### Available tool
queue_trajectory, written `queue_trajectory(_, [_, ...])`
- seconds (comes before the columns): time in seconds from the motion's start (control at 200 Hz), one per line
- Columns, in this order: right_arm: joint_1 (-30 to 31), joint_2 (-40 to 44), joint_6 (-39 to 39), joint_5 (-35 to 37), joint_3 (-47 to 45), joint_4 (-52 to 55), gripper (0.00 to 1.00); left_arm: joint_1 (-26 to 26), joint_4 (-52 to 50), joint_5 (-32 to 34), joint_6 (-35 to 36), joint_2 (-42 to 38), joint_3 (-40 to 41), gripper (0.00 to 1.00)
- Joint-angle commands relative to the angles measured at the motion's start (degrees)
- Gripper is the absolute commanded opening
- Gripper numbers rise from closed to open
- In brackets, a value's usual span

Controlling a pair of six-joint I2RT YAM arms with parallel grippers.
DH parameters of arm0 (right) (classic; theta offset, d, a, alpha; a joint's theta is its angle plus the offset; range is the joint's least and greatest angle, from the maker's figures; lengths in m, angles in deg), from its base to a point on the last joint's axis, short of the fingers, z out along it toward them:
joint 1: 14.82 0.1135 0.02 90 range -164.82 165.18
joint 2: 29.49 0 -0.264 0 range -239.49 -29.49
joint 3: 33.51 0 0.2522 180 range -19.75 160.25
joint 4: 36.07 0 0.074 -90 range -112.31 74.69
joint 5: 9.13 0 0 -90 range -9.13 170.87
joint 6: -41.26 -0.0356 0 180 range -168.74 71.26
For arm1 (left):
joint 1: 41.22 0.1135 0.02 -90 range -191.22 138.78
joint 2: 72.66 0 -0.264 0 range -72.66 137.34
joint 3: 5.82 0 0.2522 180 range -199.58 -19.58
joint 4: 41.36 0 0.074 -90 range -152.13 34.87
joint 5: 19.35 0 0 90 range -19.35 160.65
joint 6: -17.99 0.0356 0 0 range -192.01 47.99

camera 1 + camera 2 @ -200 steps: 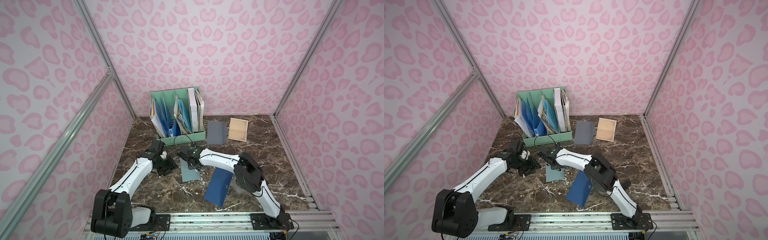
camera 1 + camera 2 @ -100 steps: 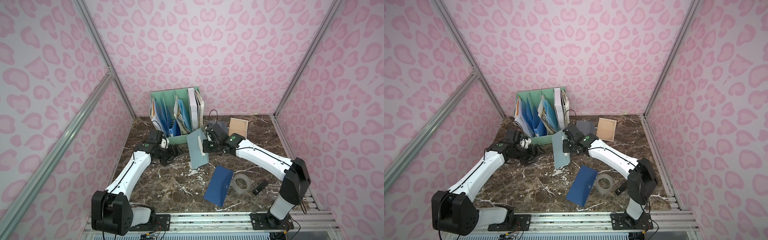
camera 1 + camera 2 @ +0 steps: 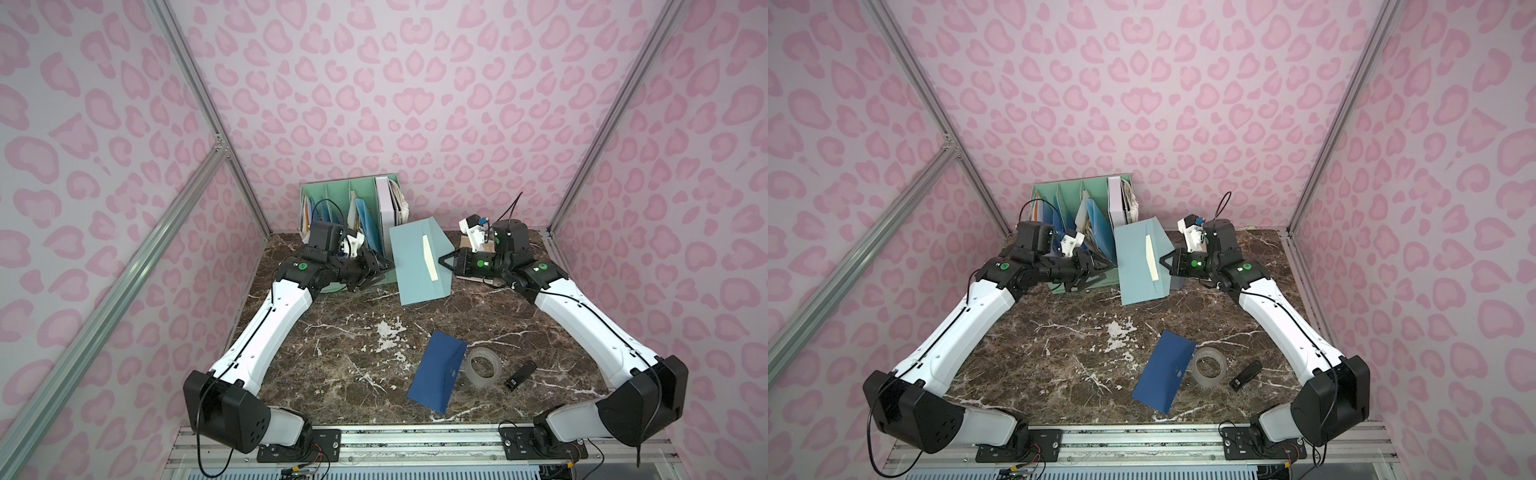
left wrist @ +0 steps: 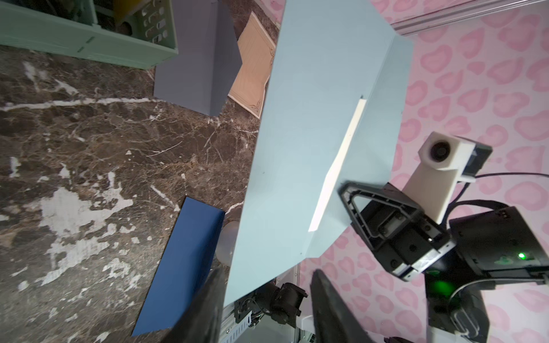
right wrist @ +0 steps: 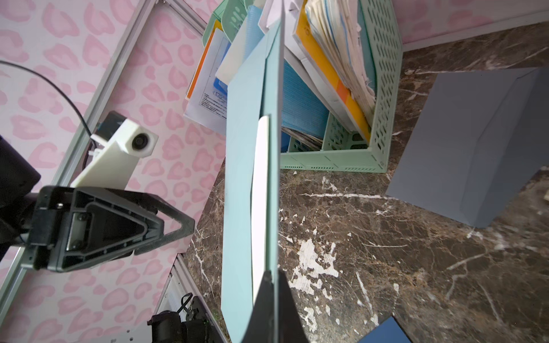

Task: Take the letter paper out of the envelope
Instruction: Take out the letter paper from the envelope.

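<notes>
My right gripper (image 3: 441, 261) holds a pale blue envelope (image 3: 415, 262) upright in the air near the back of the table, shut on its right edge (image 5: 271, 294). A white strip of letter paper (image 3: 429, 257) shows along the envelope's opening, also in the left wrist view (image 4: 338, 166) and right wrist view (image 5: 261, 193). My left gripper (image 3: 384, 268) hovers at the envelope's left edge. Its jaws stand apart with nothing clamped between them (image 4: 267, 300), and the envelope's corner (image 4: 297, 148) lies just ahead of them.
A mint file organizer (image 3: 349, 195) full of papers stands at the back, close behind the left gripper. A grey envelope (image 4: 196, 59) and a tan card (image 4: 252, 68) lie beside it. Nearer the front lie a dark blue envelope (image 3: 436, 374), a tape roll (image 3: 482, 368) and a small black object (image 3: 519, 376).
The pale blue envelope went from lying flat on the table to hanging upright in the right gripper, farther back and right. The left gripper rose and moved right to its left edge.
</notes>
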Motion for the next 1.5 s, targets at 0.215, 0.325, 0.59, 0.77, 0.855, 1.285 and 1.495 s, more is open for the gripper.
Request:
queue_trajectory(0.215, [-0.08, 2.53, 2.44, -0.10, -0.94, 0.34, 0.00, -5.95, -8.75, 5.47, -0.37, 10.70, -17.12, 0.39])
queue_trajectory(0.325, [-0.07, 2.81, 2.76, 0.06, -1.18, 0.38, 0.00, -6.72, -8.40, 6.04, -0.80, 11.76, -18.12, 0.39])
queue_trajectory(0.59, [-0.10, 2.53, 3.71, 0.53, -1.28, 0.77, 0.00, -7.69, -8.47, 6.11, -1.54, 13.72, -19.99, 0.42])
queue_trajectory(0.77, [-0.09, 1.93, 4.03, 0.23, -1.01, 0.75, 0.00, -8.39, -8.34, 6.30, -1.90, 14.09, -20.42, 0.45])
queue_trajectory(0.855, [0.13, 1.84, 4.06, 0.33, -1.08, 0.66, 0.00, -8.83, -8.21, 6.39, -2.24, 14.18, -20.73, 0.46])
queue_trajectory(1.285, [1.71, 2.19, 1.03, -5.01, -2.58, -5.22, 0.00, -10.66, -9.50, 8.05, -1.55, 15.10, -21.36, 0.60])
queue_trajectory(1.495, [2.02, 2.39, -0.30, -7.11, -3.17, -7.59, 0.00, -10.68, -11.16, 9.51, 0.10, 14.90, -21.38, 0.58])
